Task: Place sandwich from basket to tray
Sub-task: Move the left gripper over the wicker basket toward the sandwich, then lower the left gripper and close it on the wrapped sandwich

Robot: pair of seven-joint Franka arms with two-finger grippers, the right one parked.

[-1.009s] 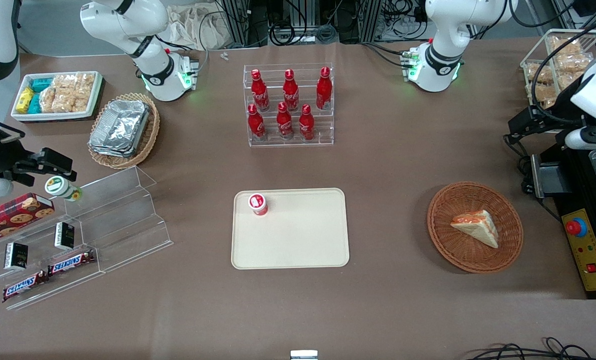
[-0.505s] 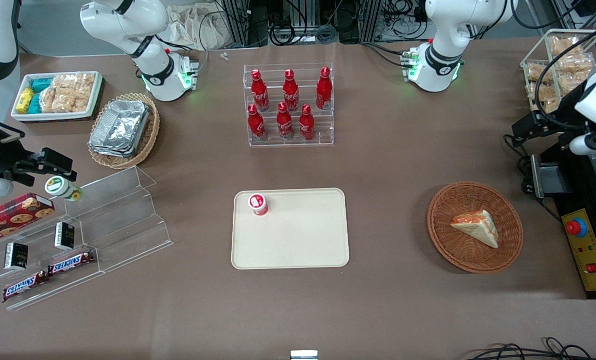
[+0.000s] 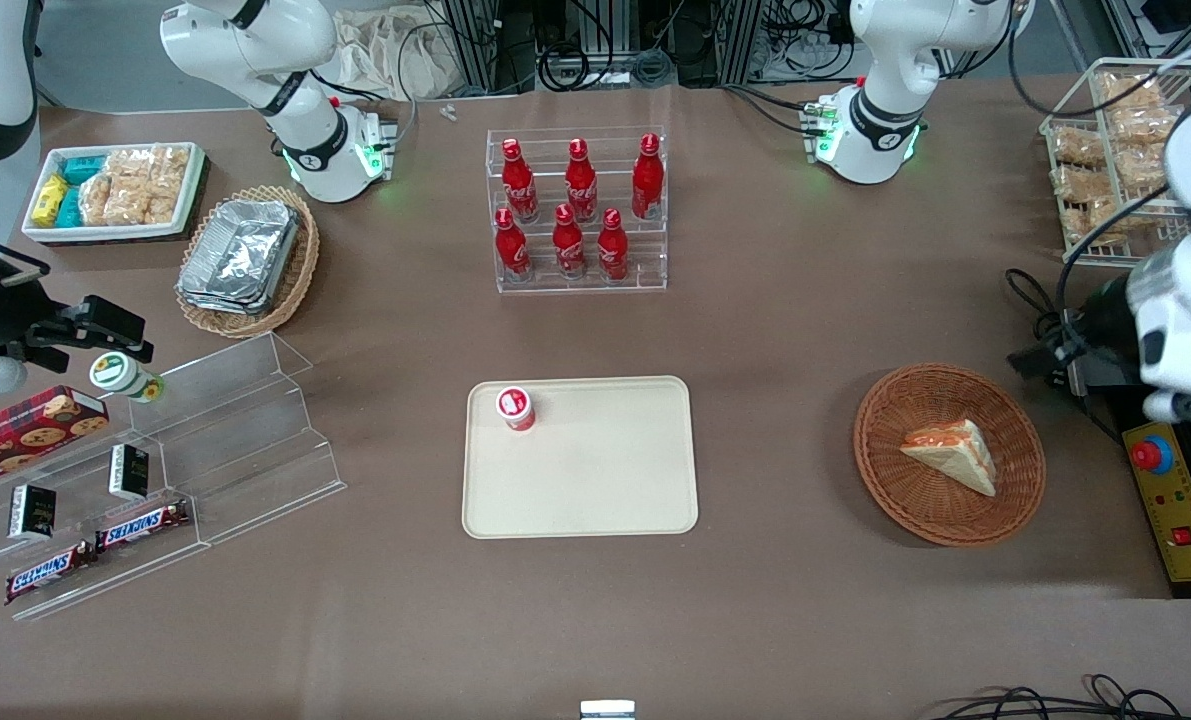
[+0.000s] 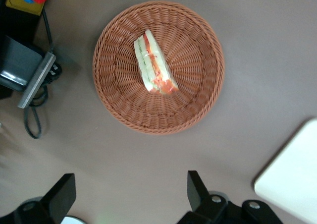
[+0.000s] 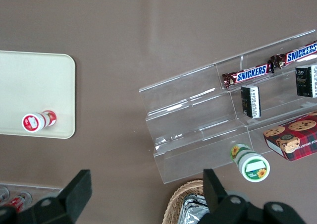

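The reddish-brown woven basket (image 4: 158, 68) holds a sandwich (image 4: 153, 63) of white bread with orange-red and green layers. The tray (image 3: 580, 457) is plain cream-beige and carries a red-and-white cup (image 3: 516, 407). The black-fingered gripper (image 4: 131, 196), its fingers spread, hangs above the brown table (image 3: 775, 330) near the basket.

The gripper (image 4: 130, 196) hangs above the bare brown tabletop (image 4: 267, 60) with its two black fingers (image 4: 197, 187) spread wide apart, holding nothing. The basket (image 4: 159, 67) rests on the tabletop clear of the fingers, and the sandwich (image 4: 153, 64) lies on its side near the basket's centre, filling edge visible. One rounded corner of the tray (image 4: 292, 179) shows near the basket, not touching it, and a black unit with a cable (image 4: 32, 120) sits beside the basket.
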